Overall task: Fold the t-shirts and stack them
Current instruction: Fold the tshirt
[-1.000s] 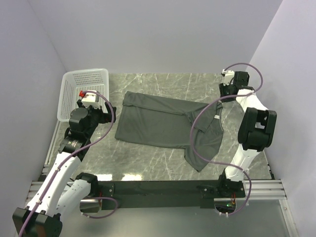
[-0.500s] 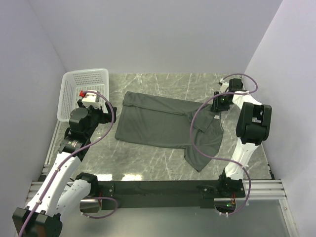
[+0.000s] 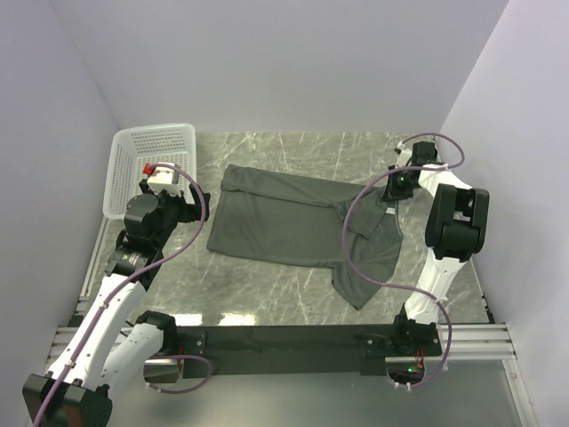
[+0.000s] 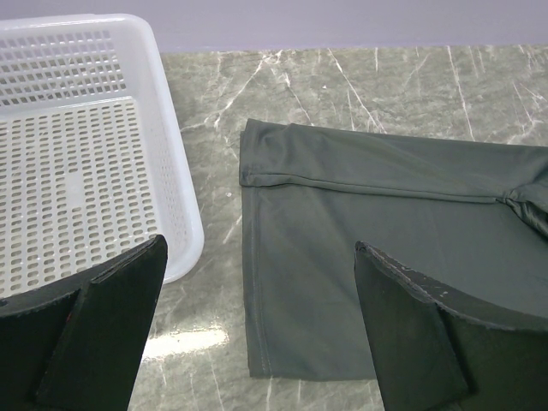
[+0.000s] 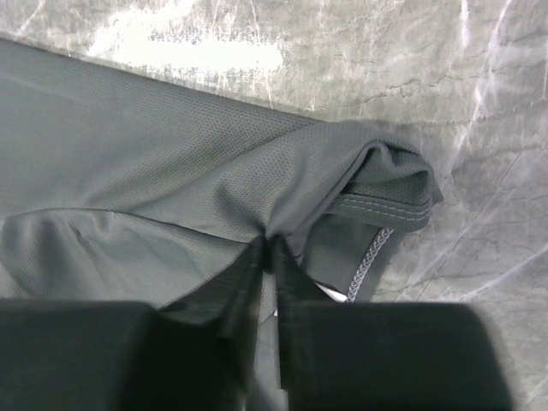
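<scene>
A dark charcoal-grey t-shirt lies spread on the marble table, its hem toward the left and its collar toward the right. In the left wrist view the shirt's hem end lies ahead of my left gripper, which is open, empty and above the table near the basket. In the top view the left gripper sits just left of the shirt. My right gripper is at the collar end. In the right wrist view it is shut on a pinch of the shirt's fabric beside the collar.
A white plastic mesh basket stands at the back left, empty, and shows in the left wrist view. Purple walls enclose the table on three sides. Bare marble lies in front of the shirt.
My right gripper has come down from the back right corner to the shirt's collar end and closed on the fabric. The left arm has not moved.
</scene>
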Motion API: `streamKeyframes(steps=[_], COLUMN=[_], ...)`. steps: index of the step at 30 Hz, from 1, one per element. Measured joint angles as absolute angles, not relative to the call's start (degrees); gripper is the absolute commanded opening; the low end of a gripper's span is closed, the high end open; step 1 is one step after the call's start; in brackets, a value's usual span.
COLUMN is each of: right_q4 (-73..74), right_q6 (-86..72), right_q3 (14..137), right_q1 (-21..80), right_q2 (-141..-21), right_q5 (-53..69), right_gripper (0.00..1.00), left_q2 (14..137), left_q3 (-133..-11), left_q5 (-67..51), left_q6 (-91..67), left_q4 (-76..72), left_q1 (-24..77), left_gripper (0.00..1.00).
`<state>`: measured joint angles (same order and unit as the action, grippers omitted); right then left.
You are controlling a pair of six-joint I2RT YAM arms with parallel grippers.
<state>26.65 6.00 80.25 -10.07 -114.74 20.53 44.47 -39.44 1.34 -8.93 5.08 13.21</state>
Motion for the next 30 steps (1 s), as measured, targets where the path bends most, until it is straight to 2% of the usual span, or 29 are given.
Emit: streamKeyframes(steps=[4,13,16,20,30], right_q4=[26.44,26.26,26.59,27.07,29.61], right_q6=[5.72,5.58,5.58,5.54,5.85], right_q3=[79.79,75.13,74.41,74.0,72.88], right_q1=[-10.28,-13.21,-13.8,-14.04,-14.81], right_q2=[-114.59,-110.39,-109.58,-109.58,-108.53], right_q5=[20.84,21.54,22.02,22.7,22.59], right_gripper=[0.02,0.0,0.03,0.16,0.21], left_q2=[44.45,44.34,44.34,44.18,43.97], left_q3=[-39.44,-39.44,-39.44,-39.44,-39.44], left_q5=[1.34,1.32,1.34,1.32,1.32], left_q6=[-8.93,-8.97,-9.17,-9.32,-9.34], left_q4=[5.06,5.08,5.08,5.08,5.08], left_q1=[13.21,13.21,13.21,13.19,13.21], left_gripper=[0.95,0.95,0.96,0.96,0.95])
